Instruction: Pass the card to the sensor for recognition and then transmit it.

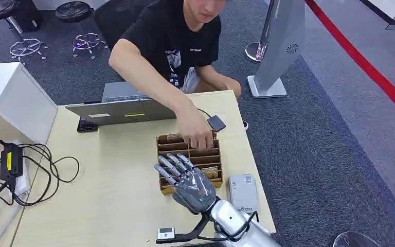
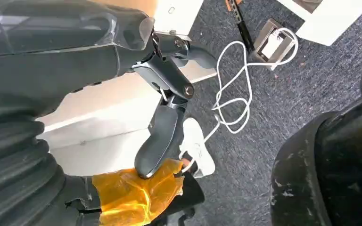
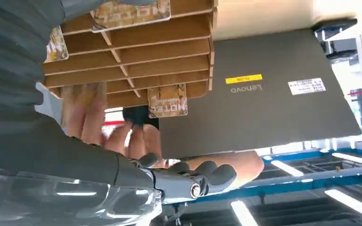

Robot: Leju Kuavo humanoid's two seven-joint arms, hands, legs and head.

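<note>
Cardboard card rack (image 1: 163,140) is occupied by a person's hand (image 1: 195,133); the empty, spread right hand (image 1: 185,177) is best held back.

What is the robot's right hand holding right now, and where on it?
Nothing. The right hand hovers open above the card rack, fingers spread. The person's hand reaches into the rack's far slots.

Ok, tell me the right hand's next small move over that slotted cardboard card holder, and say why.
Probably hold the right hand where it is, above the brown slotted cardboard card holder. The person's hand is reaching into the far slots, so lowering open, spread fingers now risks a collision; wait until it withdraws.
</note>
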